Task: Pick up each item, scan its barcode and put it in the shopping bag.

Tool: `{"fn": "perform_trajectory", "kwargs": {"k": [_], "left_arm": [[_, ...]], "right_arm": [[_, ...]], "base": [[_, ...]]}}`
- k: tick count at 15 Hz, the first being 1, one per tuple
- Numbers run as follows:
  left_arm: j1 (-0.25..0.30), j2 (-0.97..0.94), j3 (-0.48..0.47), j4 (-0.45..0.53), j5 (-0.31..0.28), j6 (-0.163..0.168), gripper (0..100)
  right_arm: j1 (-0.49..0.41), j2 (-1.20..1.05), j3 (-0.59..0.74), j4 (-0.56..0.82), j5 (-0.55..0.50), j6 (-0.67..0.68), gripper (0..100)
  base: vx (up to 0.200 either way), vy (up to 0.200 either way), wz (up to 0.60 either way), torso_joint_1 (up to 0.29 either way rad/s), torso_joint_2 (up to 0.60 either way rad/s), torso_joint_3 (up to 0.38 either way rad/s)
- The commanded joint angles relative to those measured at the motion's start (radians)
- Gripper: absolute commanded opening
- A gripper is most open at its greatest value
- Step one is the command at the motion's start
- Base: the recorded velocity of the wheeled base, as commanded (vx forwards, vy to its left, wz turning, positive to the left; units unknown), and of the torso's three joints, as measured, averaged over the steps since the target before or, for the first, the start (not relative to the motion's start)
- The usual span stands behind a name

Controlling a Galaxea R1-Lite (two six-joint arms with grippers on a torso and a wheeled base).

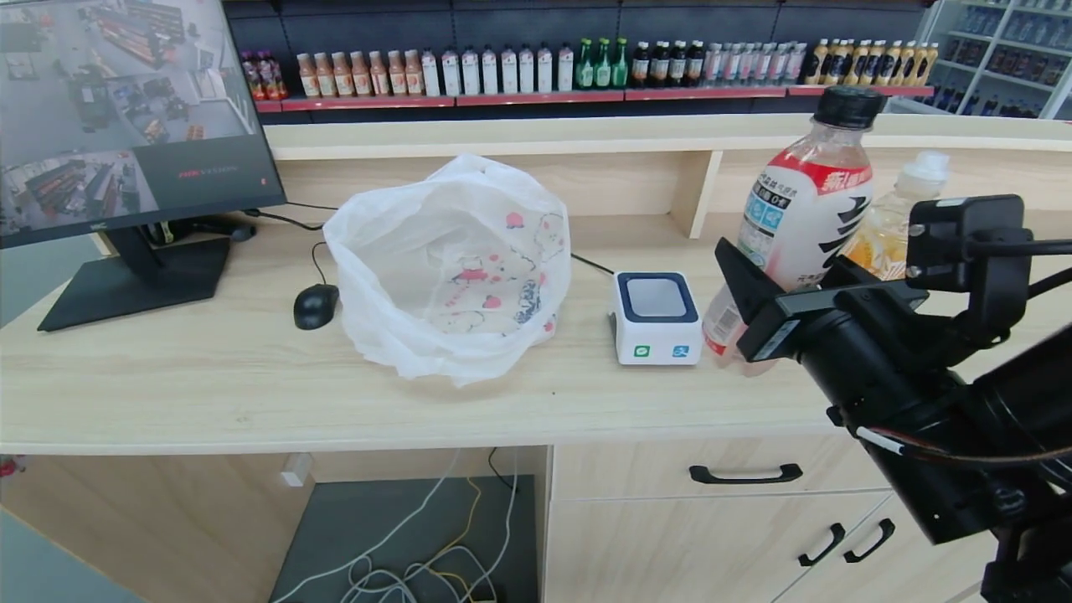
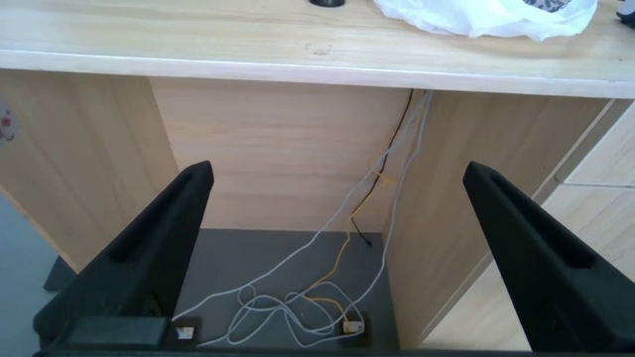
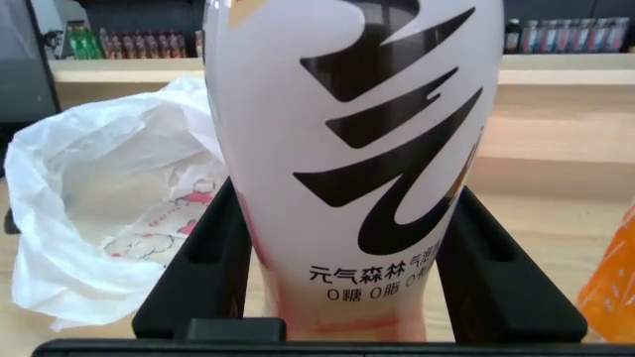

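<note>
Over counter (image 1: 209,377), right gripper (image 3: 342,268) (around tilted bottle (image 1: 804,193))

The shopping bag (image 1: 452,268) sits on the counter (image 1: 209,385). The mouse (image 1: 316,306) lies just left of it, the scanner (image 1: 656,316) just right. Right of the scanner, the right gripper (image 3: 347,198) holds the bottle (image 1: 796,218). A second bottle (image 1: 900,218) stands behind it.

Matt wood counter (image 1: 209,377), thin crinkled plastic shopping bag (image 1: 402,251), glossy plastic bottle (image 1: 804,209), smooth plastic scanner (image 1: 656,335).
</note>
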Motion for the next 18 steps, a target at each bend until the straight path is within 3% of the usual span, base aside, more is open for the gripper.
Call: {"fn": "perform_trajectory", "kwargs": {"k": [1, 5, 14, 18], "left_arm": [[-0.001, 0.000, 0.000, 0.000, 0.001, 0.000, 100], [0.001, 0.000, 0.000, 0.000, -0.001, 0.000, 100], [0.001, 0.000, 0.000, 0.000, 0.001, 0.000, 100], [-0.001, 0.000, 0.000, 0.000, -0.001, 0.000, 100]], "right_arm": [[-0.010, 0.023, -0.037, -0.003, 0.000, -0.032, 0], [-0.059, 0.114, -0.133, -0.003, 0.029, -0.085, 0], [-0.221, 0.218, -0.240, -0.003, 0.325, -0.185, 0], [-0.249, 0.281, -0.415, -0.003, 0.430, -0.217, 0]], "base": [[0.000, 0.000, 0.00, 0.000, 0.00, 0.000], [0.000, 0.000, 0.00, 0.000, 0.00, 0.000], [0.000, 0.000, 0.00, 0.000, 0.00, 0.000], [0.000, 0.000, 0.00, 0.000, 0.00, 0.000]]}}
